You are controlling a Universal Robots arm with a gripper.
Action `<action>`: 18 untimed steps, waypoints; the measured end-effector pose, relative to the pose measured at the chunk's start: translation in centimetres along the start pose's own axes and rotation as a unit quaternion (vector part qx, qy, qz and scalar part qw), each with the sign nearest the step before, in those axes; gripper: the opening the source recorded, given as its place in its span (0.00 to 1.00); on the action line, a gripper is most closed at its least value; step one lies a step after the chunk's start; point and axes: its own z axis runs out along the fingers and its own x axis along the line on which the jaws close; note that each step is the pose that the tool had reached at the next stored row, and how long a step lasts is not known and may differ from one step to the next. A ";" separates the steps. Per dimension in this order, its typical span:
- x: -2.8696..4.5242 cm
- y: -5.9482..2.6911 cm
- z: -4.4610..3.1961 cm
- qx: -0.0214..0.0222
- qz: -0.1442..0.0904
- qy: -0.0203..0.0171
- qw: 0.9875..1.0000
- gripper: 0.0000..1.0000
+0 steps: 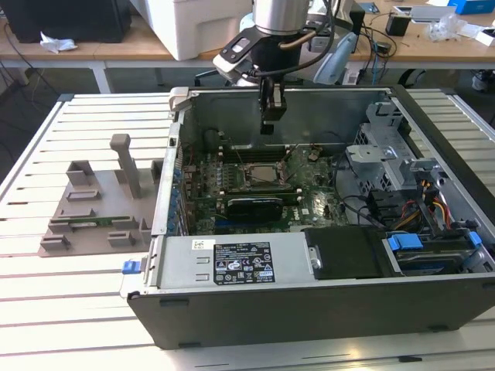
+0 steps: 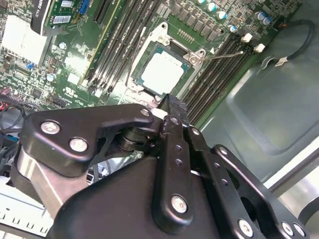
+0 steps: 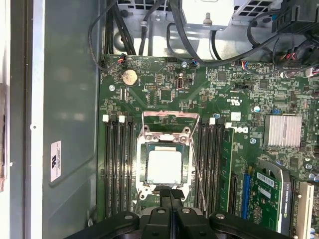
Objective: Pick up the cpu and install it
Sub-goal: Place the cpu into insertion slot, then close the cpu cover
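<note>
silver cpu (image 3: 167, 167) lies flat in its socket, near the middle of the exterior view. the gripper (image 3: 170, 192) hangs just above it, fingers pressed together, holding nothing. the putting-in step looks done, but the socket lid (image 3: 171, 114) stands open, not clamped yet.

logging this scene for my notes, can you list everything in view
computer case: one, dark grey, open, on the table
motherboard: one, green, inside the case
cpu: one, silvery-white, seated on the motherboard
expansion card: one, black, beside the cpu
coin battery: one, silver, on the motherboard
fixture: one, grey, at the exterior view's left of the case
table: one, white, slatted, under everything
tool: one, black, shut, holding nothing, above the cpu
</note>
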 end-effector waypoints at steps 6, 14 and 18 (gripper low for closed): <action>0.00 0.00 -0.05 0.000 0.000 0.000 1.000 0.11; 0.00 0.25 -0.07 0.000 0.000 -0.001 1.000 0.11; -0.04 1.45 -0.10 0.000 0.000 -0.001 1.000 0.11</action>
